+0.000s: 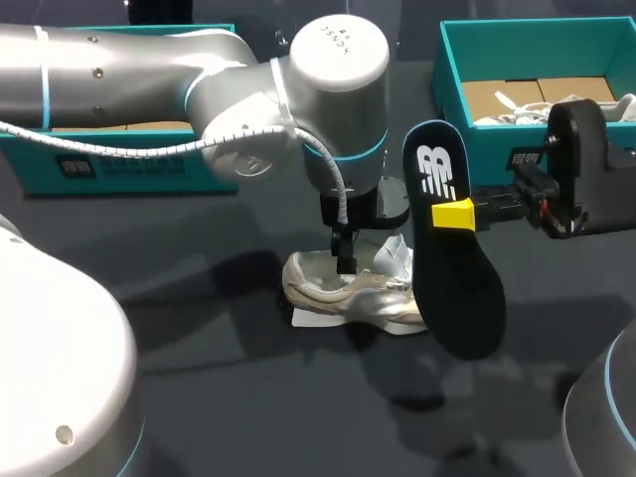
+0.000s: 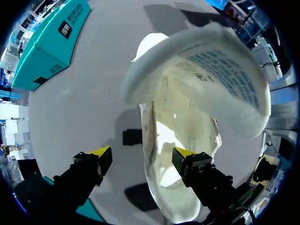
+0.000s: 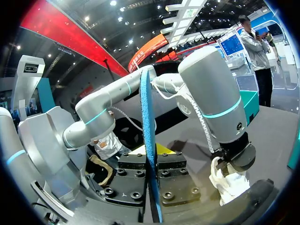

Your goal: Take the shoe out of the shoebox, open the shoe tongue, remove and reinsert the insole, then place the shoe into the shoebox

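Note:
A cream shoe (image 1: pixel 350 294) stands on its sole in the middle of the dark table. My left gripper (image 1: pixel 344 260) hangs straight over it. In the left wrist view that gripper (image 2: pixel 143 153) is open and straddles the shoe's (image 2: pixel 187 136) side wall, one finger inside the shoe and the other outside over the table. The tongue (image 2: pixel 220 70) is folded up and back. My right gripper (image 1: pixel 455 215) is shut on the dark insole (image 1: pixel 452 258) and holds it upright in the air to the right of the shoe. In the right wrist view the insole (image 3: pixel 148 136) shows edge-on between the fingers.
A teal shoebox (image 1: pixel 459 99) with brown paper and white material inside stands at the back right, behind my right arm. Another teal box (image 1: pixel 119 167) stands at the back left. The shoe has a white sole.

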Robot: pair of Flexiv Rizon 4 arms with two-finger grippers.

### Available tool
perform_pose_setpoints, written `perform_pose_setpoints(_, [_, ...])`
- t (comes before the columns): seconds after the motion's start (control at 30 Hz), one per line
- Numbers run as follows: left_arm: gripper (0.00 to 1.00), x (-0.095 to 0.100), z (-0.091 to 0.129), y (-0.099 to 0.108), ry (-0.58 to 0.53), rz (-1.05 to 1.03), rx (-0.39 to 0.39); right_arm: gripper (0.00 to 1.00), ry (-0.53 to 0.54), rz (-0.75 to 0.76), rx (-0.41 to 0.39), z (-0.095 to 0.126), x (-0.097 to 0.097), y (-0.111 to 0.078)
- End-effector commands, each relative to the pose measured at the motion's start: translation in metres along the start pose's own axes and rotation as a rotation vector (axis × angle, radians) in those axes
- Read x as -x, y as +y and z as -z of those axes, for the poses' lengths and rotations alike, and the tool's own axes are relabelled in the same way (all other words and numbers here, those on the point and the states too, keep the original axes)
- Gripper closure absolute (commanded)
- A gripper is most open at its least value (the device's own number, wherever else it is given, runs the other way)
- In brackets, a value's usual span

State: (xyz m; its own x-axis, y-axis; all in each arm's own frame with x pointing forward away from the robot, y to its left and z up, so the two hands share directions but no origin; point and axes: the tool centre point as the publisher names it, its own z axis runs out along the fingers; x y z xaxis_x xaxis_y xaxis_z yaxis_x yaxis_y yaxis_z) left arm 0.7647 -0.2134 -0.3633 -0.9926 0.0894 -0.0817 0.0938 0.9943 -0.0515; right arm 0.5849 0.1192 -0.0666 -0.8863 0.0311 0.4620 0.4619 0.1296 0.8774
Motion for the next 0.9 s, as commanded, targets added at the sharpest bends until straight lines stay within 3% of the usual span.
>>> perform_pose_setpoints(0.03, [0.23, 0.005, -0.013, -0.01, 0.018, 0.005, 0.017, 1.0, -0.005, -0.001, 0.001, -0.001, -0.002, -0.002])
perform_pose_setpoints(0.2, [0.35, 0.003, -0.02, -0.011, 0.043, 0.006, 0.019, 1.0, -0.005, -0.001, 0.001, -0.001, -0.002, -0.002])
perform_pose_setpoints(0.43, [0.67, -0.003, -0.023, -0.009, 0.065, 0.002, 0.017, 1.0, -0.005, -0.001, 0.001, -0.001, -0.002, -0.002])
perform_pose_setpoints(0.5, [0.85, -0.005, -0.024, -0.008, 0.072, 0.0, 0.017, 1.0, -0.005, -0.001, 0.001, -0.001, -0.002, -0.002])
perform_pose_setpoints(0.53, [1.0, -0.006, -0.023, -0.007, 0.074, -0.001, 0.016, 1.0, -0.005, -0.001, 0.001, -0.001, -0.002, -0.002])
perform_pose_setpoints(0.9, [1.0, -0.012, -0.017, -0.004, 0.129, -0.057, 0.003, 1.0, -0.005, -0.001, 0.001, -0.001, -0.002, -0.002])
